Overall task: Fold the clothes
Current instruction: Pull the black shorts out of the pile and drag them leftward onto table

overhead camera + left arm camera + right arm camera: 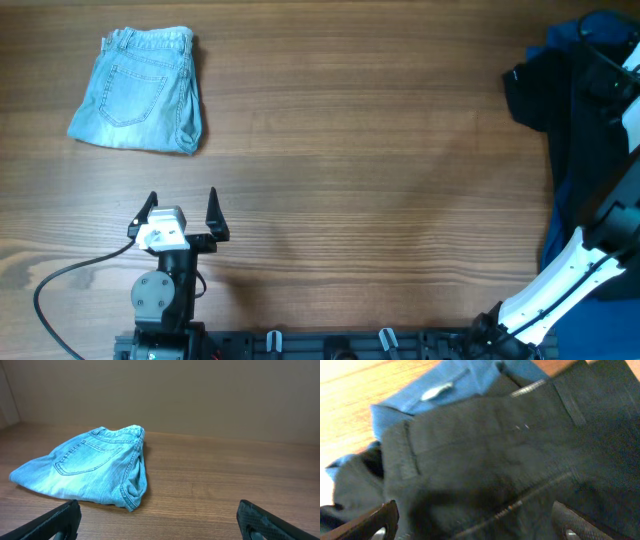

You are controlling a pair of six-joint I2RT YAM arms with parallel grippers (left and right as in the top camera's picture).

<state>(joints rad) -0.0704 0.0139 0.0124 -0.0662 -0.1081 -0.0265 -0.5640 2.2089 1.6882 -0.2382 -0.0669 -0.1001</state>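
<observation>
Folded denim shorts [138, 90] (black garment [530, 90] far right)

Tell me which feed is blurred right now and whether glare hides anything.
Right wrist view: smeared by blur, the black garment and blue piece soft-edged, the table at upper left washed out by glare. Left wrist view: denim shorts sharp, evenly lit. Overhead view: crisp, only faint shadows on the table.

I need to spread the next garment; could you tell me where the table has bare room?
The wooden table is bare across its middle, between the folded light-blue denim shorts, left, and the crowded heap of black and blue garments, right.
</observation>
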